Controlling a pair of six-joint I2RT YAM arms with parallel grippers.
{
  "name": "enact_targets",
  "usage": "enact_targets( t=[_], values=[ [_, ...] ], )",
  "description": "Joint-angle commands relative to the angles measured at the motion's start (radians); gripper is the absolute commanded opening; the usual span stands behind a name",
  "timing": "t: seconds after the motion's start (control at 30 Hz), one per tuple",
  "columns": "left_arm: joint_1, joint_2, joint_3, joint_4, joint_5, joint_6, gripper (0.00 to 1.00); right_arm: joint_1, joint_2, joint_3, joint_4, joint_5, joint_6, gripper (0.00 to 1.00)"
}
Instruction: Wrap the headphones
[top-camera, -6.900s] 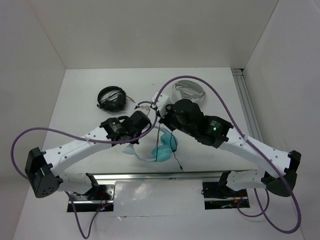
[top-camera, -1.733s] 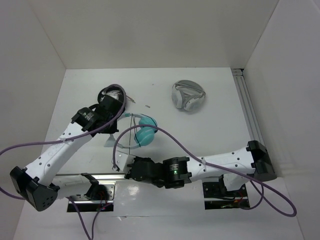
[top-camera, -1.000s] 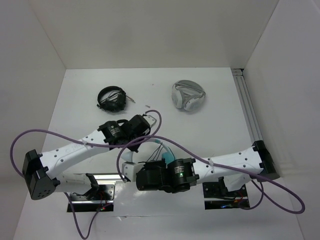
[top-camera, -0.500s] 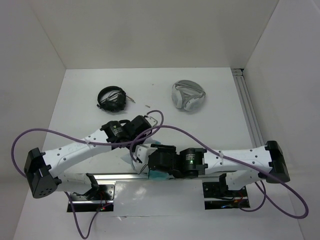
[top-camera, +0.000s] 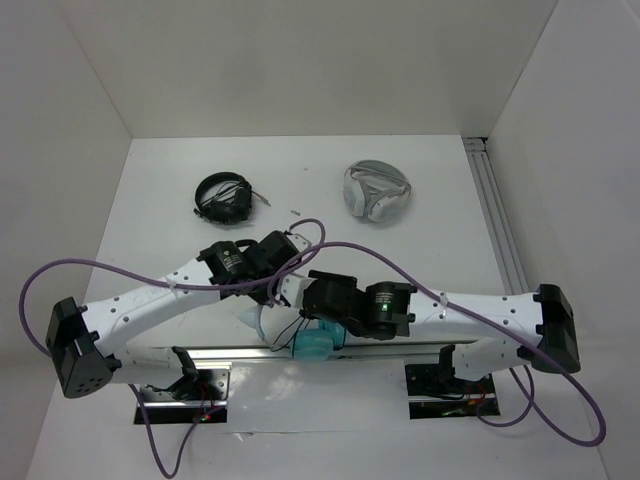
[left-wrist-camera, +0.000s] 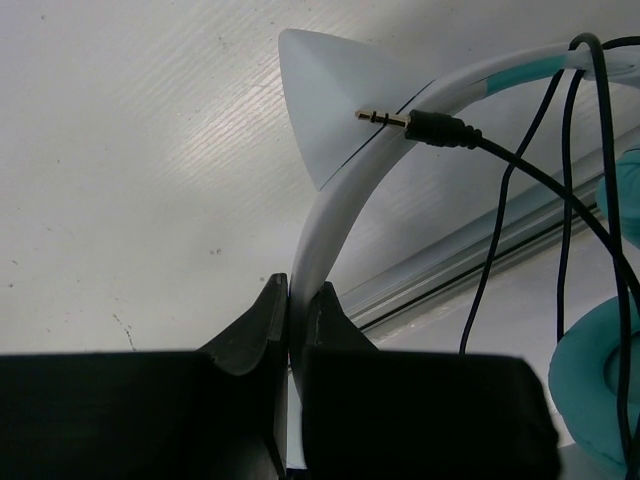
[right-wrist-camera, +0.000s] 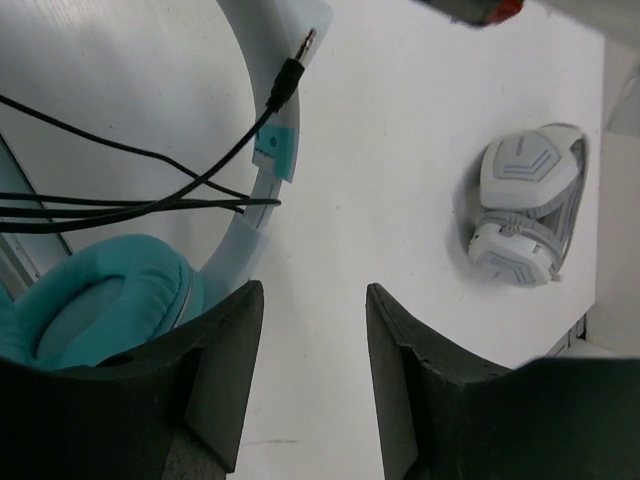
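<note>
**Headband pinched on the left, loose cable within reach of the right**

The headphones (top-camera: 312, 343) are found at the near edge of the table (top-camera: 430, 230), between the two wrists; the left gripper (left-wrist-camera: 292, 292) is closed on the pale headband (left-wrist-camera: 330, 210), which is clamped edge-on between the fingers; from that grip the band's long axis runs away from the gripper and curves off to the right towards a teal ear cup (left-wrist-camera: 590, 370).

The right gripper (right-wrist-camera: 312, 296) is spread apart and holds nothing; it is judged the arm free to take the cable (right-wrist-camera: 130, 205) (the other being occupied as the anchor). In the right wrist view the black strands lie to the left of the open jaws and cross the headband, with the plug (right-wrist-camera: 300, 50) lying loose farther along the band.

In the top view part of the headphones is covered by the right wrist; only one ear cup can be made out clearly; whether the strands are wound round the band or merely draped over it cannot be told. The white and grey headphones (right-wrist-camera: 525, 205) lie well apart.
</note>
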Motion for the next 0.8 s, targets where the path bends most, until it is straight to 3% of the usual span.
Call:
enact_targets(
  t=[0.0,0.2,0.4,0.63,0.77],
  values=[
    [-0.035,-0.067,0.041,-0.008,0.0,-0.03,0.0,-0.103,0.035,0.004,0.07,0.007,0.057,0.53],
    [-0.035,-0.087,0.041,-0.008,-0.019,-0.048,0.0,-0.162,0.044,0.025,0.098,-0.027,0.092,0.53],
    [-0.035,-0.007,0.041,-0.028,-0.054,-0.083,0.0,-0.194,-0.062,0.007,0.225,-0.038,0.187,0.71],
    [-0.014,0.031,0.069,-0.01,-0.063,-0.093,0.0,-0.194,-0.156,0.007,0.227,-0.038,0.207,0.74],
    [0.054,0.031,0.069,0.011,-0.043,-0.114,0.0,-0.203,-0.244,-0.002,0.216,-0.014,0.232,0.75]
  ],
)
